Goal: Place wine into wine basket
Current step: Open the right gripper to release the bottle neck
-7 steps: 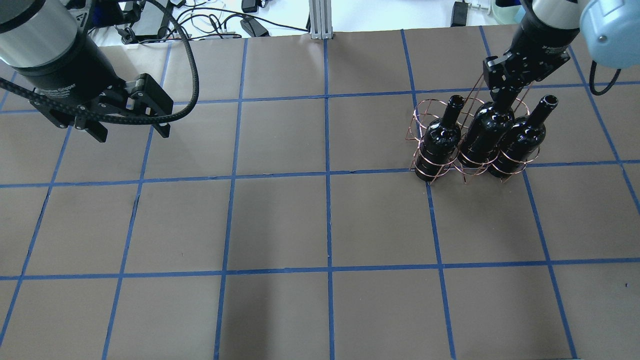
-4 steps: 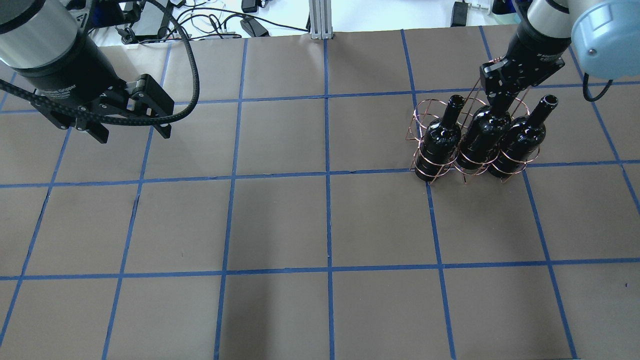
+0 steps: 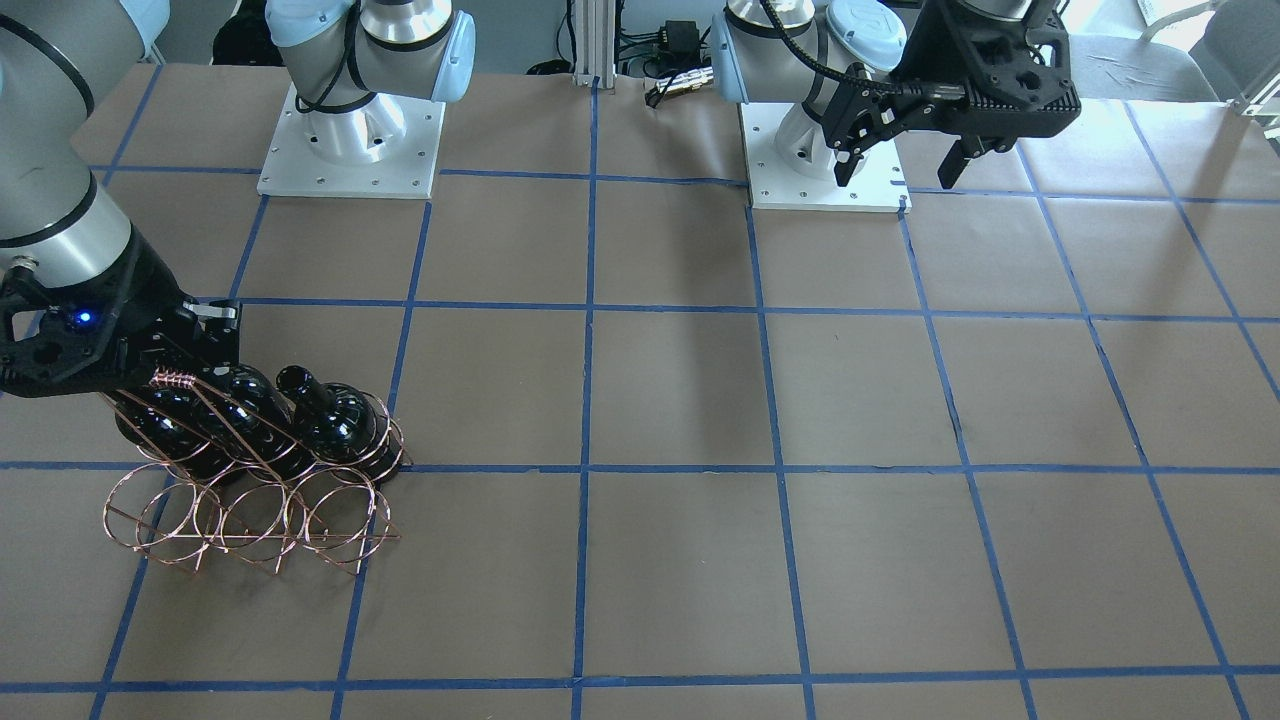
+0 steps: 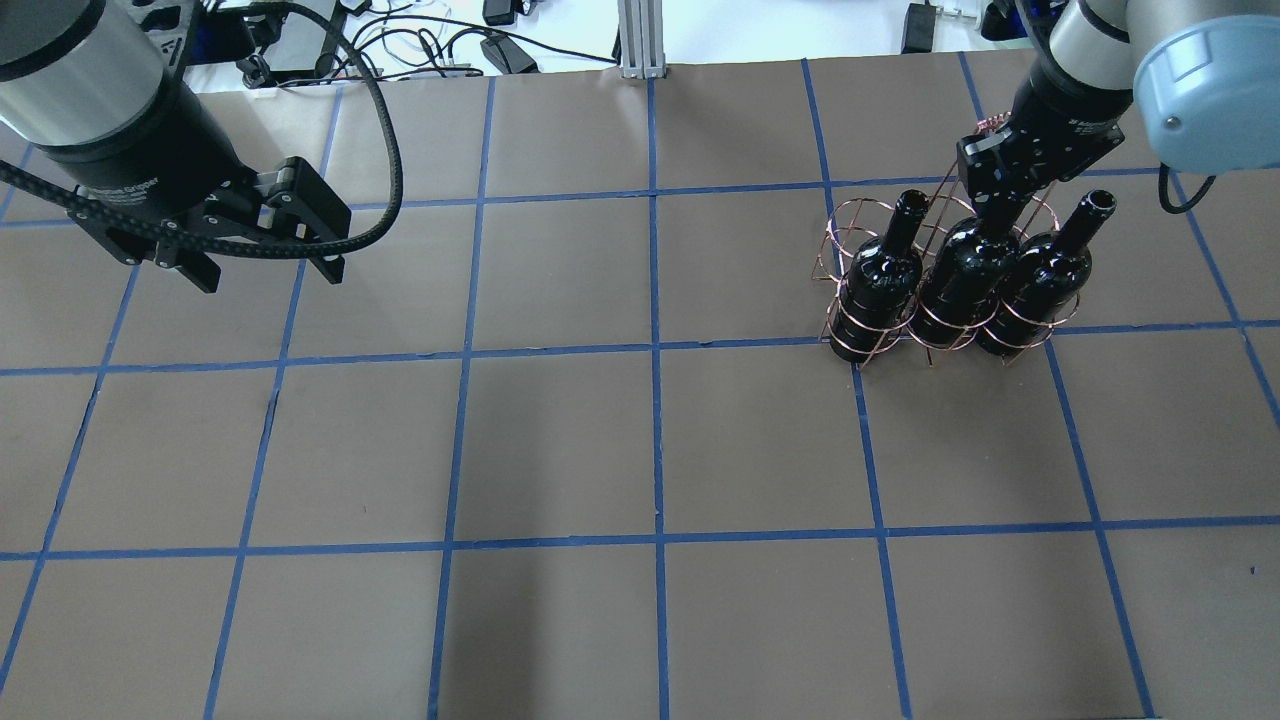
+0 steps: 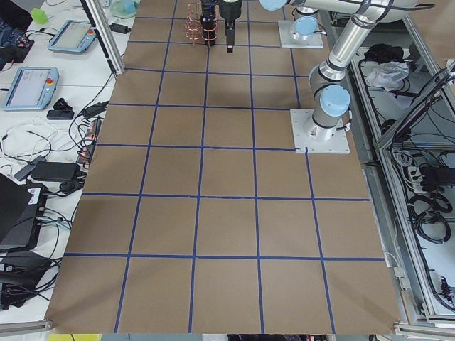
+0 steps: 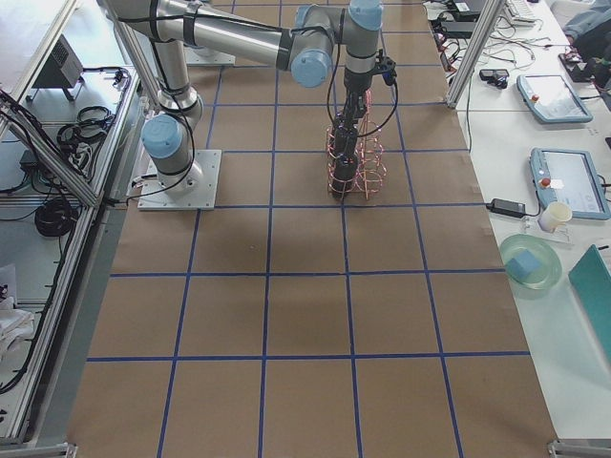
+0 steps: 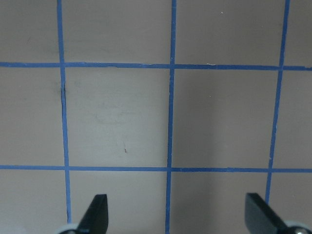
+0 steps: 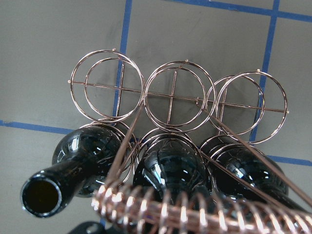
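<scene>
The copper wire wine basket stands at the far right of the table, on the left in the front view. Three near-black wine bottles stand in its row nearer the robot: left, middle and right. My right gripper is directly over the middle bottle, shut on its neck beside the coiled handle. The right wrist view shows three empty rings beyond the bottles. My left gripper is open and empty, high over the far left of the table.
The brown table carries a blue tape grid. Cables and an aluminium post lie beyond its far edge. The left wrist view shows only bare table under its open fingers.
My right gripper has moved down with the middle bottle, which now sits lower in its ring. The left gripper has barely shifted.
</scene>
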